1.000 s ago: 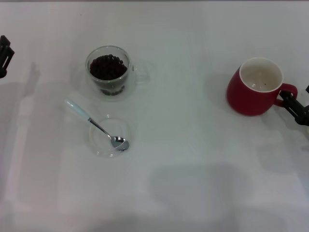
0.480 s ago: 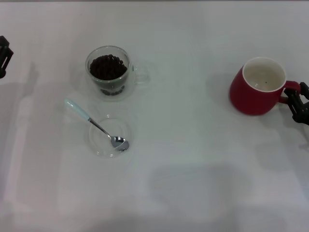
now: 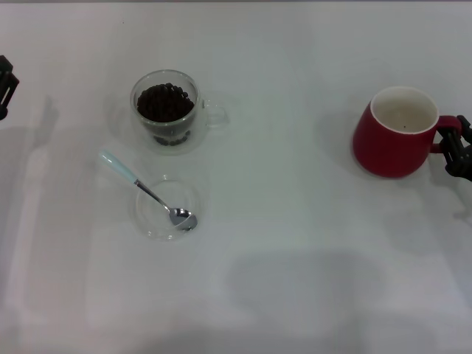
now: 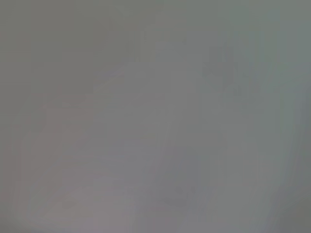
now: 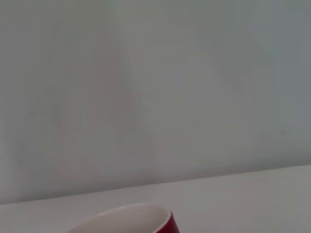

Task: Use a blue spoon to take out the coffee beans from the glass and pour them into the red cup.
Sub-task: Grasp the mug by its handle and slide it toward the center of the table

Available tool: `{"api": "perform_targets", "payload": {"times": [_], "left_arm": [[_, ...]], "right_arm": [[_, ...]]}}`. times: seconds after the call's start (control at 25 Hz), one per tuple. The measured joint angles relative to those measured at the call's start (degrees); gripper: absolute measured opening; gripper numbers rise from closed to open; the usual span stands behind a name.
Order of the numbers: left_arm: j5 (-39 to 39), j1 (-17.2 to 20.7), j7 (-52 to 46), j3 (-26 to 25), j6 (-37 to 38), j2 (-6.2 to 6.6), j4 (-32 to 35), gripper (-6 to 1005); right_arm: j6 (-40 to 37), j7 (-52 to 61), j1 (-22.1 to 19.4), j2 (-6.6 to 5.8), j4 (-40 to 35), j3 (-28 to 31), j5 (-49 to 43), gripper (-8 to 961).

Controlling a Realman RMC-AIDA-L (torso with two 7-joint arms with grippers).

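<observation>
The glass [image 3: 164, 110] stands at the back left, filled with dark coffee beans [image 3: 164, 102]. In front of it lies the blue spoon [image 3: 144, 189], its pale handle pointing back-left and its metal bowl resting in a flat clear saucer [image 3: 156, 214]. At the right stands the red cup [image 3: 391, 139], whose rim also shows in the right wrist view [image 5: 169, 224]. My right gripper [image 3: 456, 147] is shut on the cup's loop handle at the right edge. At the far left edge, away from everything, only a corner of my left gripper [image 3: 4, 85] shows.
The white table [image 3: 280, 243] stretches bare between the glass and the red cup. The left wrist view holds only a plain grey surface.
The right gripper has shifted to the right and back, and the red cup has slid and turned slightly with it. The glass, spoon and left gripper are where they were.
</observation>
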Motion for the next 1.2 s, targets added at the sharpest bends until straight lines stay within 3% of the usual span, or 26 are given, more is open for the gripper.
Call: {"api": "perform_targets", "payload": {"times": [0.4,1.2], "left_arm": [[0.1,-0.6,0.0,0.0,0.0,0.00,0.0,896],[0.2,-0.6,0.0,0.4,0.7,0.00,0.0,896]], "right_arm": [[0.1,-2.9,0.8,-0.02,-0.4,-0.8,-3.3,216],[4.6,-14.6,2.9,0.21,-10.3,-3.8,-5.9,190]]}}
